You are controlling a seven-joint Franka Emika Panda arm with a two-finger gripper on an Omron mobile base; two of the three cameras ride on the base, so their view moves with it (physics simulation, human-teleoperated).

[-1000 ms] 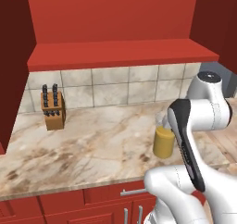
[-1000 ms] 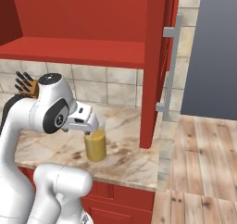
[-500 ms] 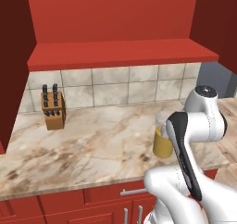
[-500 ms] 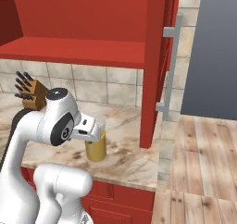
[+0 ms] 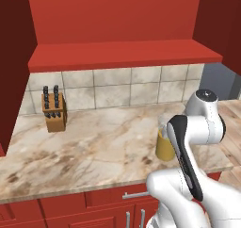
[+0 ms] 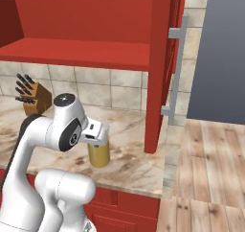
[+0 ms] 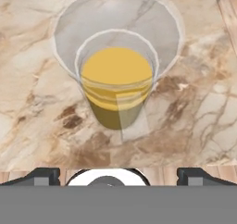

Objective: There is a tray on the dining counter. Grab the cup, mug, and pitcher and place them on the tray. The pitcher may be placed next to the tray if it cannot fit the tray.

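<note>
The pitcher (image 5: 165,147), clear glass with orange-yellow liquid, stands upright on the marble wall counter (image 5: 94,147) near its right end. In the right base view the pitcher (image 6: 99,155) sits just beyond my gripper (image 6: 98,133). The hand view looks straight down into the pitcher (image 7: 118,77), and my gripper (image 7: 118,174) is open, one fingertip (image 7: 42,175) on each side at the bottom, touching nothing. The tray, the cup, the mug and the dining counter are out of view.
A wooden knife block (image 5: 53,112) stands against the tiled wall at the counter's left. A red shelf (image 5: 122,57) overhangs the counter. A red cabinet panel (image 6: 158,82) and a grey fridge (image 6: 215,58) stand to the right, beside wooden floor (image 6: 206,178).
My arm has swung lower and to the right, bringing the open hand down beside the pitcher. The pitcher stays where it was.
</note>
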